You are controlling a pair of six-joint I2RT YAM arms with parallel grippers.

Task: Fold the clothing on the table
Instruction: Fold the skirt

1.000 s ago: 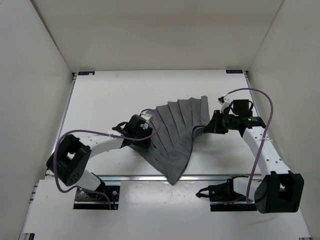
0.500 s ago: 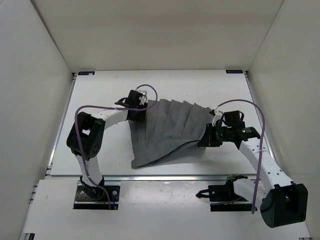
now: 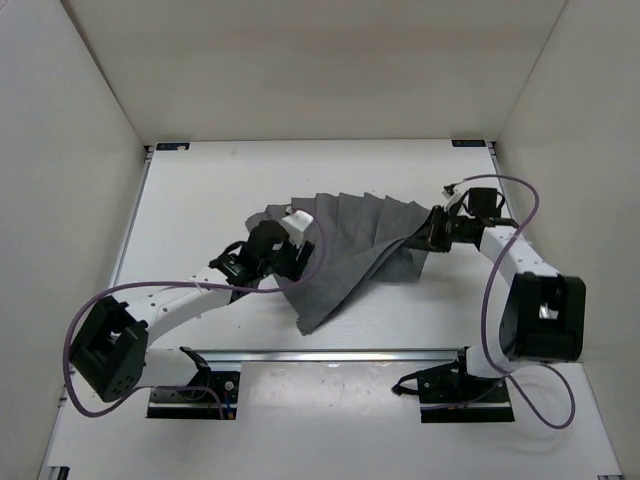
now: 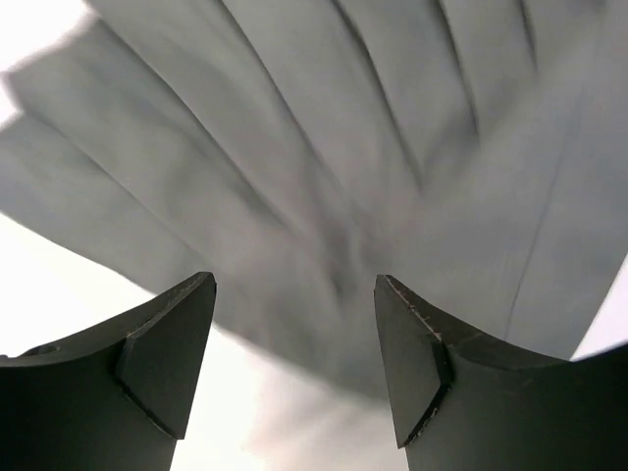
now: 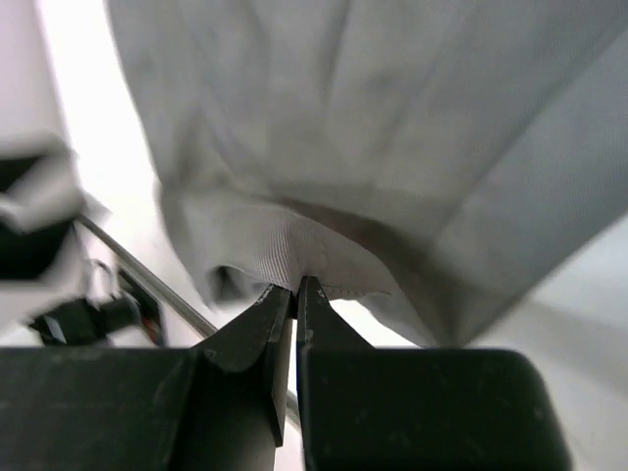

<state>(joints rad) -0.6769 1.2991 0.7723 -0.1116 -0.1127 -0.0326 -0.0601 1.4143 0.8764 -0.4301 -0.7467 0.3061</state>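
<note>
Two grippers, two different states. The left gripper (image 4: 292, 294) stands wide apart with nothing between its fingers, poised over the pleated left part of the clothing (image 3: 350, 250). The right gripper (image 5: 296, 287) is pinched tight on a small bunch of the garment's edge at its right side.

The clothing lies fanned out around the middle of the table (image 3: 200, 190), with one point trailing toward the near rail.

The main risk seems to be the lack of an anchor. With the left side let go, any pull from the right arm would likely drag the whole garment across the table rather than fold it, and the pleats could bunch. The right-hand pinch is also thin — a sharp tug might slip the cloth out.
</note>
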